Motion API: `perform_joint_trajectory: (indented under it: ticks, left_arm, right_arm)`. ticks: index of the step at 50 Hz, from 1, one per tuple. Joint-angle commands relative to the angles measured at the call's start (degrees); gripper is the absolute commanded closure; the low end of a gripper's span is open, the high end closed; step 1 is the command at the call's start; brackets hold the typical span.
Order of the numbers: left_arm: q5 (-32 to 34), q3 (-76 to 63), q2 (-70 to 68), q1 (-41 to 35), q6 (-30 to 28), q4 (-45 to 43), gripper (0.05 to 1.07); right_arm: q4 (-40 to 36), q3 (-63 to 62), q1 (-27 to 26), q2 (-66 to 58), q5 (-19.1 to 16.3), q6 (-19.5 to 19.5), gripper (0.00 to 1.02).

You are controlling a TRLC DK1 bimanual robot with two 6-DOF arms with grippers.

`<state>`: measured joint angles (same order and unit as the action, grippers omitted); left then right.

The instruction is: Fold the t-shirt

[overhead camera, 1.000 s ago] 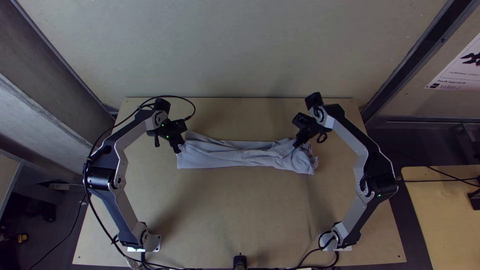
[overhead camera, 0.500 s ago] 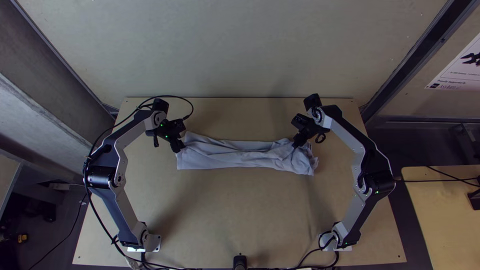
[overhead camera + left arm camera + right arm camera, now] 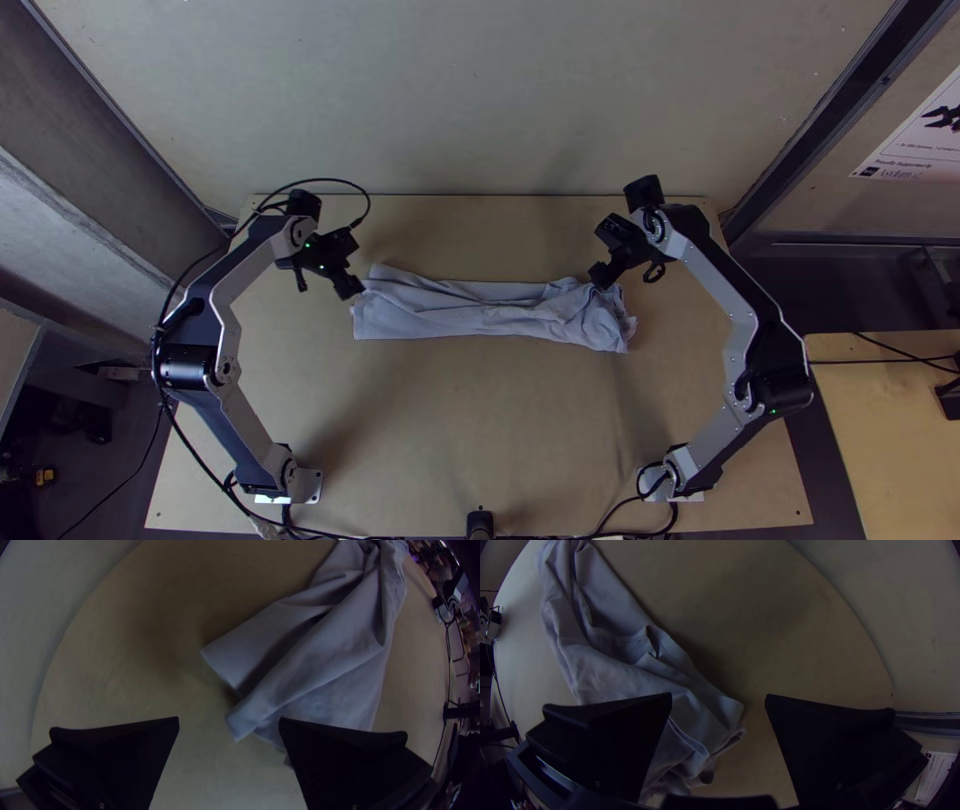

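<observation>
Left claw [image 3: 352, 289] and right claw [image 3: 602, 277] gape near the long, rumpled grey t-shirt [image 3: 470, 309].

Top view: the left arm [image 3: 247, 275], at nine o'clock, and right arm [image 3: 708, 282], at three, have silver-grey links and black elbow joints [image 3: 187, 366]. A thin black cable [image 3: 330, 179] loops at ten o'clock. Left gripper [image 3: 352, 289] and right gripper [image 3: 598, 279] wear matte-black, wedge-shaped fingers [image 3: 340, 755].

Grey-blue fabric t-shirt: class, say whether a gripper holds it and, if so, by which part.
Nothing is held: the left gripper and right gripper have their fingers spread, and the grey-blue fabric t-shirt lies in a long strip on the light wooden table.
</observation>
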<state>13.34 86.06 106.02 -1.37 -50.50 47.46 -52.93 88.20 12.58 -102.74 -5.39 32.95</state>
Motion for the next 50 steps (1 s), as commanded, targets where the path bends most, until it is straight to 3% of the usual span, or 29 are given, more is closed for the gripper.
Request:
perform_joint_trajectory:
  ticks: [1, 23, 50]
  left_arm:
    - [2.21, 1.13, -3.36, 1.37, 2.25, 2.99, 0.09]
    - [16.54, -5.55, -7.23, 4.71, 12.44, 10.72, 0.09]
    - [23.48, -15.22, -6.88, 11.91, 13.76, 9.58, 0.09]
  right_arm:
    - [-0.16, -1.37, 0.34, 3.42, 0.38, -1.22, 0.11]
    - [-0.69, -6.9, 3.86, 9.57, 0.38, -3.33, 0.11]
    - [-0.69, -9.98, 8.08, 14.23, 0.38, -5.09, 0.11]
